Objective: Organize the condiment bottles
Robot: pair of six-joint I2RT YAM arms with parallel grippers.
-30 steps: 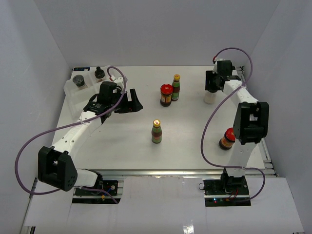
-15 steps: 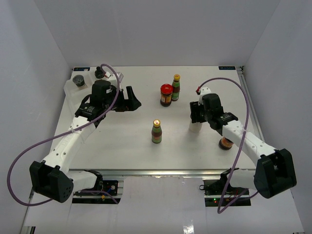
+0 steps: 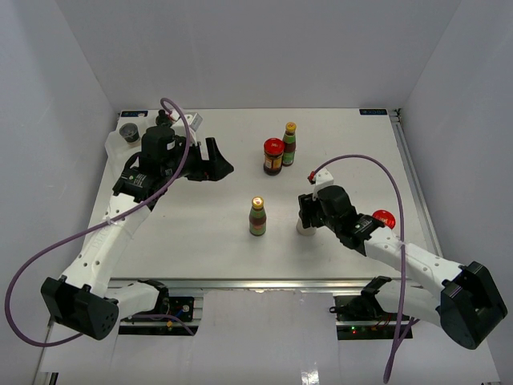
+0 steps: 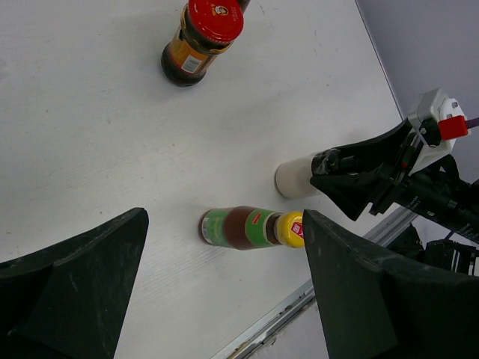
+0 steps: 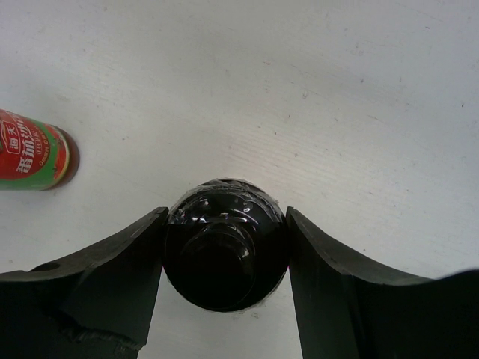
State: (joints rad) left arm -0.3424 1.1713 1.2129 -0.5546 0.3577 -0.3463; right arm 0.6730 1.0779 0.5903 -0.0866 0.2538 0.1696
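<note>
Right gripper (image 5: 224, 218) is clamped on the black-capped shaker (image 5: 223, 258), just right of the near yellow-capped bottle (image 3: 257, 216). The shaker looks seated on the table (image 3: 200, 233), but the base is hard to see. Left gripper (image 3: 217, 164) hovers with its fingers wide apart. Red-lidded jar (image 3: 273, 156) and second yellow-capped bottle (image 3: 289, 143) stand together at back centre.

Upright black-capped shaker (image 5: 223, 250) clasped in my right gripper (image 5: 224, 224); slim yellow-capped bottle (image 3: 257, 216) upright to its left; red-lidded jar (image 3: 273, 156) just beside second yellow-capped bottle (image 3: 289, 144), farther back; second red-lidded jar (image 3: 384, 218) at right.
</note>
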